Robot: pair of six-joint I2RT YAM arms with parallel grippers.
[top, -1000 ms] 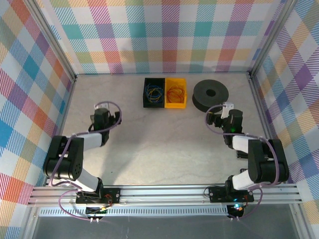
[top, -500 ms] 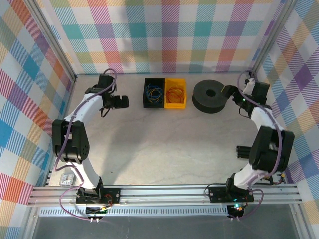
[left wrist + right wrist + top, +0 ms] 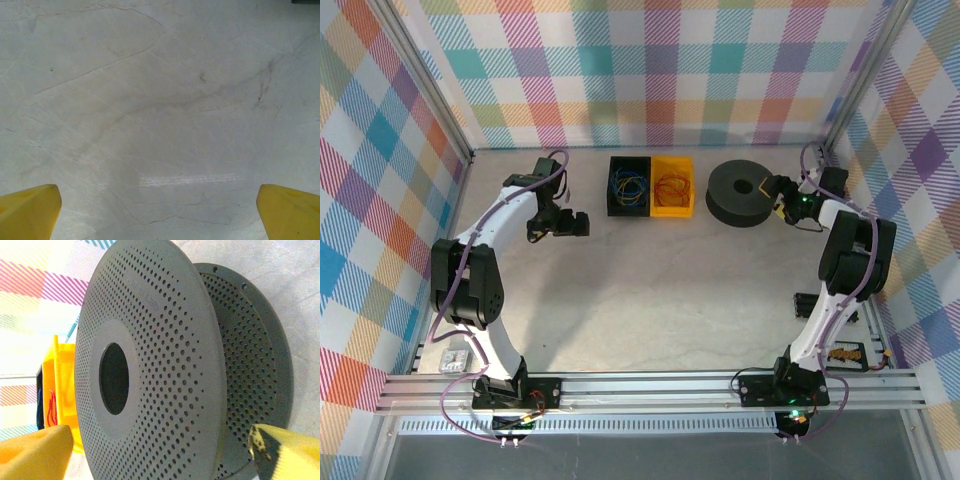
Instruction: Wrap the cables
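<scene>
Plenty of bare table (image 3: 650, 290) mid-field, open room between the arms. Left gripper (image 3: 577, 222) sits just left of the black bin (image 3: 611, 186), jaws wide apart over plain surface. Right gripper (image 3: 782, 192) is tucked close to the right wall (image 3: 905, 150), jaws apart astride the rim of the grey spool (image 3: 742, 192); contact, I cannot tell. The cables (image 3: 630, 184) lie coiled in loops in the black bin and the yellow bin (image 3: 691, 186) beside it, with no single long axis. Faint raised lettering on the spool's flange, unreadable
</scene>
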